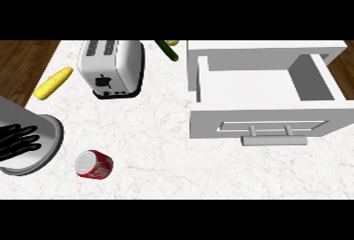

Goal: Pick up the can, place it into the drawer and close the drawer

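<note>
A red can (94,164) with a silver top stands upright on the white marble counter at the lower left. The white drawer (266,123) stands pulled open at the right, its inside bare and its grey handle (274,139) facing me. My left hand (17,140) shows at the left edge, black fingers straight and pointing right, a little left of and above the can and apart from it. My right hand shows nowhere.
A silver toaster (110,66) stands at the upper left, with a corn cob (53,83) to its left. A green cucumber (166,50) lies by the drawer cabinet's back left corner. Wooden floor shows beyond the counter's left edge.
</note>
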You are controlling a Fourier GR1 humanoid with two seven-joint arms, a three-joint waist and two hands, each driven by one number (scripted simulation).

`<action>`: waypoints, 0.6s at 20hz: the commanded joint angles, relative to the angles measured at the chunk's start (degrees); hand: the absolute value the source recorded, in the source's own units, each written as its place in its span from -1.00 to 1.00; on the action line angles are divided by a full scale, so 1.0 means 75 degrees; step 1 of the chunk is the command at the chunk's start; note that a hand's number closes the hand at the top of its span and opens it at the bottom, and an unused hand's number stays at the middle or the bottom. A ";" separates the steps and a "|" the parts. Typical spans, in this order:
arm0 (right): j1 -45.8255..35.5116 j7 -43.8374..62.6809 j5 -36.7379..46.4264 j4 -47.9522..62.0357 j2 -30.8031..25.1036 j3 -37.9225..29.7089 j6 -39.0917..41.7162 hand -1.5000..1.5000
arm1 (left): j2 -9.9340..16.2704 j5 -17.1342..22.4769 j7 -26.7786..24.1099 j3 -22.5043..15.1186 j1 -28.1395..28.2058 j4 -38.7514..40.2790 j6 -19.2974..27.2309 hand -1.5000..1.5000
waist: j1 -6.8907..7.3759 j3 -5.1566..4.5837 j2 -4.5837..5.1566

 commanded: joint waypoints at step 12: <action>-0.0094 0.0104 -0.0012 0.0158 0.0151 -0.0595 0.0565 -1.00 | -0.3187 -0.3770 -0.0451 0.0574 -0.1309 0.2242 -0.0780 -1.00 | 0.0001 -0.0114 0.0143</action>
